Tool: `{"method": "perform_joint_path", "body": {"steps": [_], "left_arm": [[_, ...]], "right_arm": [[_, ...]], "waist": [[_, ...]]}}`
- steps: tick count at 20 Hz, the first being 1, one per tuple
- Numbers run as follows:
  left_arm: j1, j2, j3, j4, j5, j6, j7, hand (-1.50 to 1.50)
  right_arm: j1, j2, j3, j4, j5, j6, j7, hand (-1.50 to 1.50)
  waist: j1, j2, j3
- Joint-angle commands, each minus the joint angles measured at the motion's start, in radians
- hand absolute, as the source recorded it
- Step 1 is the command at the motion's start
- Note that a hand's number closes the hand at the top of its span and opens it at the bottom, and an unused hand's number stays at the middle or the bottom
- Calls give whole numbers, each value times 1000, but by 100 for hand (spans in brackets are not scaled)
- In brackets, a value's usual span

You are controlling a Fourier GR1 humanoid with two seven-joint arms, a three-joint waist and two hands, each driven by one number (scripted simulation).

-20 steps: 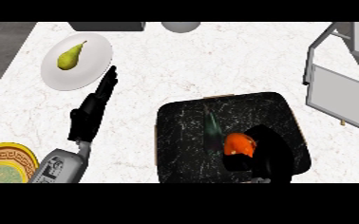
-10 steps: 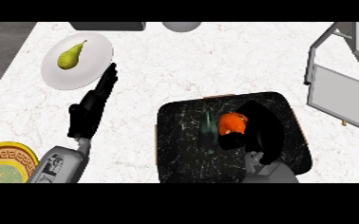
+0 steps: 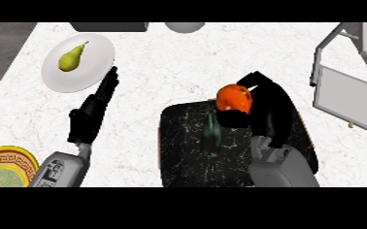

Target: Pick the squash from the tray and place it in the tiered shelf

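**Squash in hand, shelf not yet reached**

The right hand [image 3: 269, 111] is curled round the orange squash [image 3: 235, 99], holding it over the far edge of the dark tray [image 3: 186, 160]. So step 1, the pick, looks done. Step 2 is all to play for: the tiered shelf [image 3: 337, 87] stands at the counter's right edge, apart from the squash. The left hand [image 3: 91, 114] rests near the counter's left edge, fingers straight, holding nothing.
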Motion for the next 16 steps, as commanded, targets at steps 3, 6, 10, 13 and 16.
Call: {"method": "perform_joint_path", "body": {"steps": [3, 6, 10, 13, 16], "left_arm": [[26, -43, -9, 50, -41, 14, -59, 0], [-17, -9, 23, -47, -10, -2, 74, 0], [48, -43, -15, -11, -60, 18, -36, 0], [19, -38, 8, -28, -37, 4, 24, 0], [17, -15, 42, -23, -18, -27, 7, 0]], "right_arm": [[-32, -7, -19, -225, 104, 61, 102, 150], [-153, 4, -21, -205, 190, 64, 236, 150], [-189, -5, -84, -296, 297, 259, 249, 150], [-282, -22, -140, -343, 345, 342, 253, 150], [-295, -81, -244, -359, 337, 352, 184, 150]], "waist": [[-11, -2, -1], [-1, -2, -1], [-6, -3, -1], [-4, -5, -1], [-6, -3, -1]]}}
